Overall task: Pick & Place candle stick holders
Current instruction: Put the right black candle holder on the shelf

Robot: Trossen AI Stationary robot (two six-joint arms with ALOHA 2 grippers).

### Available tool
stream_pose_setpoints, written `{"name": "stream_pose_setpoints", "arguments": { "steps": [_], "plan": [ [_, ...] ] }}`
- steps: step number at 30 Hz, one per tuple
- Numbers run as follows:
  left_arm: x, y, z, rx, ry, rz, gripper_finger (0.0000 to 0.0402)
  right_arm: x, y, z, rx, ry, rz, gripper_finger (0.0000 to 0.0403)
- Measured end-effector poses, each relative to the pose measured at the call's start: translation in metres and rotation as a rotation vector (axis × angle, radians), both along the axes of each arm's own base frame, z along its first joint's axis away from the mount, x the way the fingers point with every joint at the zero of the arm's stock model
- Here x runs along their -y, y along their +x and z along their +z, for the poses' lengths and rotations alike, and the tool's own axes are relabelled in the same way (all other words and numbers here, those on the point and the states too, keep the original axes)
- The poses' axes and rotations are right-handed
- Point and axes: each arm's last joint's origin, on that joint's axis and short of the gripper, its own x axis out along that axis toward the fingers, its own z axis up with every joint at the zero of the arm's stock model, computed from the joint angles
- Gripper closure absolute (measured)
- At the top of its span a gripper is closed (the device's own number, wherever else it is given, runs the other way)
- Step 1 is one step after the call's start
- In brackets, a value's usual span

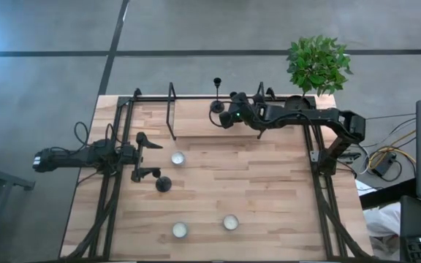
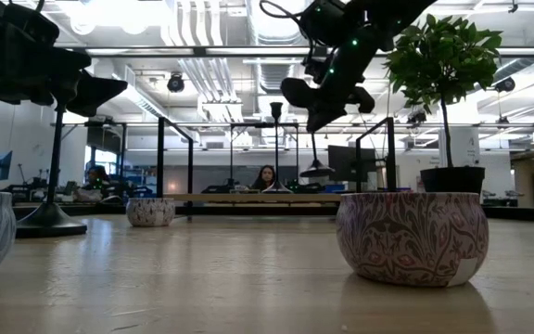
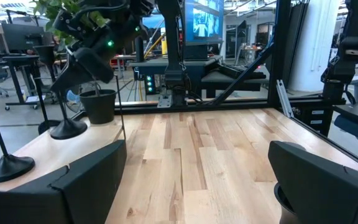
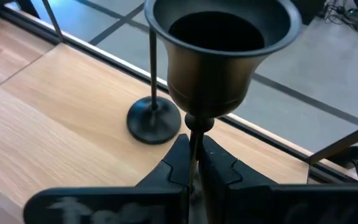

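- The right end effector (image 4: 194,163) was clamped on the thin stem of a candle holder (image 4: 219,53), near the far edge of the surface (image 1: 269,175).
- That holder stood upright in the grip, cup on top, base hidden.
- A second holder (image 1: 217,96) stood just beside it on the far edge.
- A third holder (image 1: 164,183) stood by the open left end effector (image 1: 146,155), near the left edge, making the left arm the nearer one.

The tabletop (image 1: 269,183) is pale wood planks with a black frame. The candle holders (image 1: 217,95) are black, the held cup (image 4: 219,53) a dark bronze sheen. The bowl (image 2: 412,238) carries a brown floral pattern on white. The plant (image 1: 317,63) is green.
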Motion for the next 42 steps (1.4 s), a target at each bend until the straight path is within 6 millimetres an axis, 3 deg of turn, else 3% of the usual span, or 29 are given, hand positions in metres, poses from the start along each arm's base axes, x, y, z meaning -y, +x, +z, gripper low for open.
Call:
{"name": "stream_pose_setpoints", "arguments": {
  "steps": [8,15,42],
  "plan": [
    [0.0,0.0,0.0,0.0,0.0,0.001,0.0003,-0.002,-0.003,-0.009,0.016,0.015,-0.043,0.0394],
    [0.0,0.0,0.0,0.0,0.0,0.001,0.0003,-0.016,0.002,-0.011,0.043,0.013,-0.012,0.0394],
    [0.0,0.0,0.0,0.0,0.0,0.0,0.0003,-0.047,-0.002,-0.02,0.076,-0.008,-0.162,0.0394]
  ]
}}
